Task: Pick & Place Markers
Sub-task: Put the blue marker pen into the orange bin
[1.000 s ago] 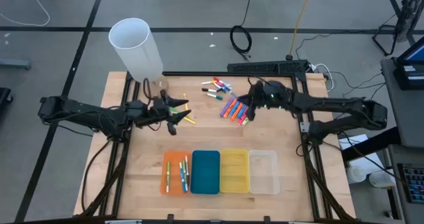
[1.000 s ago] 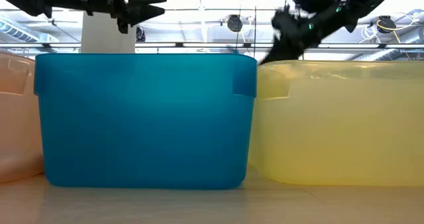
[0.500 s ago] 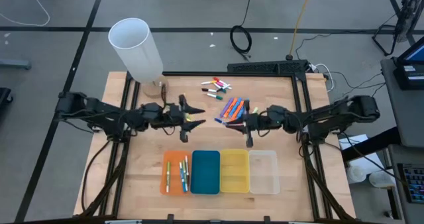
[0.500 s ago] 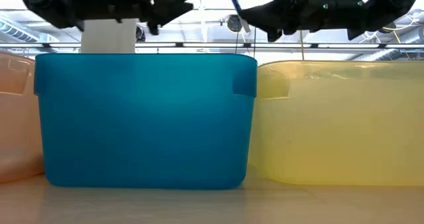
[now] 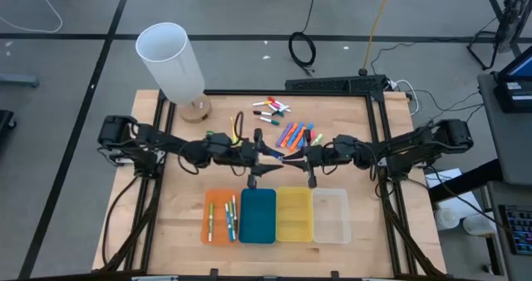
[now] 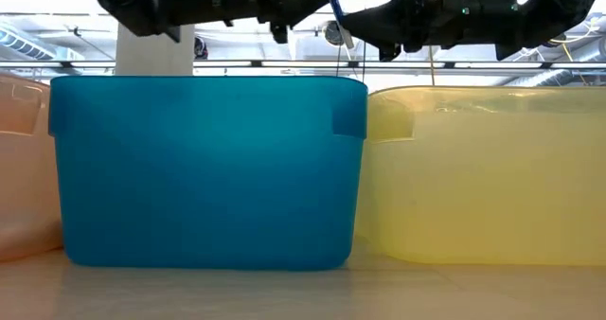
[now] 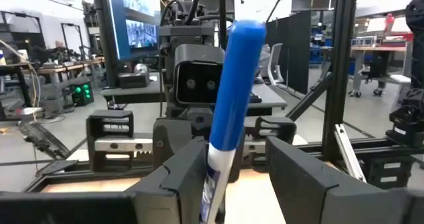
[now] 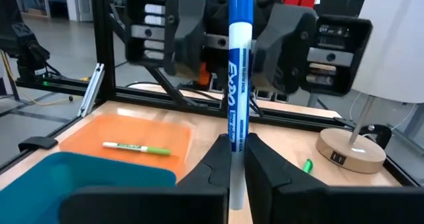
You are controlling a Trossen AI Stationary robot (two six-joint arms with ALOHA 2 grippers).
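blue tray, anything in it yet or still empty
Empty as far as shown: from above the blue tray has a bare floor, while the orange tray beside it holds several markers. The low view shows only its outer wall.

Blue marker [image 7: 233, 105] lower end hidden between left end effector [image 7: 232, 184] fingers, markers [image 5: 273, 110] too small to count

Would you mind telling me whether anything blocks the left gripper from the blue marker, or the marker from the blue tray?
Nothing visible does. The blue marker stands upright in the shut right gripper, between the open fingers of the left gripper. The blue tray lies close by, with only bare table between.
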